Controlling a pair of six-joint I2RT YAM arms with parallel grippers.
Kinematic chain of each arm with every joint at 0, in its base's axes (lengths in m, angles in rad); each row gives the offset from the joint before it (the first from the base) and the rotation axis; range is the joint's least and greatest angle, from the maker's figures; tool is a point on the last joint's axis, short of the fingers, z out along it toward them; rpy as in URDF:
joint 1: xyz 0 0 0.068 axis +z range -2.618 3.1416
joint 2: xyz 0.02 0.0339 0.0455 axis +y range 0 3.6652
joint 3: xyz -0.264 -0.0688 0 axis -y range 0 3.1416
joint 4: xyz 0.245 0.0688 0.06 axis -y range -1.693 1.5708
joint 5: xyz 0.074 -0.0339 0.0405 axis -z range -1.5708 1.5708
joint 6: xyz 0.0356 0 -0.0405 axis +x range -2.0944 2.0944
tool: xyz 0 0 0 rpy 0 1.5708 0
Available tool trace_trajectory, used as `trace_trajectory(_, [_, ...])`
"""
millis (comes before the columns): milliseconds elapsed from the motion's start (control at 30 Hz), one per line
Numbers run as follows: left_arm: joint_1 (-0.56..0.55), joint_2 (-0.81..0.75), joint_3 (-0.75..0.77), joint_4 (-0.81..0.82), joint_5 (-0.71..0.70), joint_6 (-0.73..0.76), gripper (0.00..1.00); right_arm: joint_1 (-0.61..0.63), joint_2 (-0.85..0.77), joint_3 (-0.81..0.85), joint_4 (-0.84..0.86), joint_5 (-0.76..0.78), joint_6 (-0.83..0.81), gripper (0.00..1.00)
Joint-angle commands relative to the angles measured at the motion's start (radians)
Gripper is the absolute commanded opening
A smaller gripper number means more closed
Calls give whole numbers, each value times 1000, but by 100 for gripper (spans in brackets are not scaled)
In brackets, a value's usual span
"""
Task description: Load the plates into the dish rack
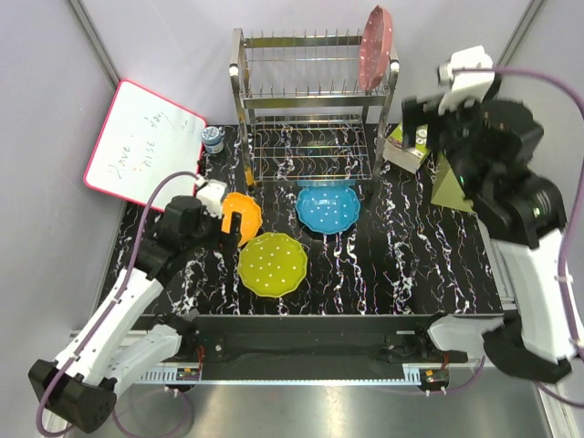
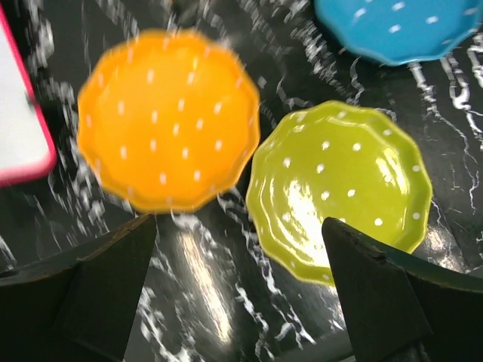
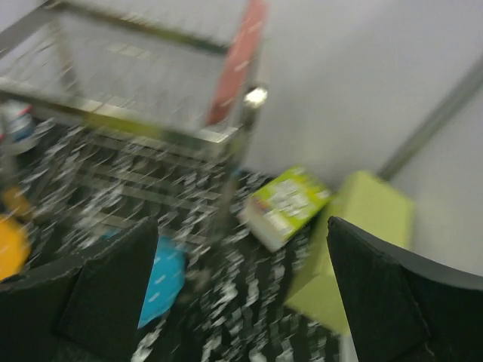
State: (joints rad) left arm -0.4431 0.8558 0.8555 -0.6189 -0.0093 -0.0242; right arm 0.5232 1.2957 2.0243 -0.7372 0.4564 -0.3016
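So the pink plate (image 1: 376, 36) is sitting on edge in the top tier of the dish rack (image 1: 301, 100), way over at its right end. The other three are lying flat on the table (image 1: 411, 265) in front of it. The blue plate (image 1: 326, 208) is sitting just in front of the rack's lower shelf, the orange plate (image 1: 246, 212) is lying off to the left, and the yellow-green plate (image 1: 272, 265) is lying nearest the arms. In the left wrist view the orange and yellow-green rims are lying just beside each other, with barely a sliver of table showing between them. The left fingers (image 2: 98, 286) are hanging spread wide right over the orange plate's near edge, holding nothing. The right fingers (image 3: 98, 294) are also gaping wide and holding nothing, up by the rack's right post, near the pale green box (image 1: 456, 182).

I'm guessing orange is next for the left arm. If so, I'd be coming down on the rim on the side facing the whiteboard (image 1: 141, 146), away from the yellow-green one, so a finger isn't clipping it. I'd be pinching the scalloped lip rather than the flat middle, since these look slick and shallow. Then I'd be turning it upright before it's reaching the slots.
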Motion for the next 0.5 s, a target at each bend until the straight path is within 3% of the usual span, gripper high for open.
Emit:
trace_trajectory(0, [75, 26, -61, -36, 52, -273, 99, 1, -53, -231, -289, -468, 298, 100])
trace_trajectory(200, [175, 170, -114, -38, 290, -483, 98, -55, -95, -560, -202, -913, 570, 100])
trace_trajectory(300, [178, 180, -177, -24, 259, -487, 96, -74, -66, -715, -116, -1025, 703, 97])
trace_trajectory(467, [179, 186, -246, 8, 293, -506, 91, -77, -64, -988, 148, -1081, 867, 92])
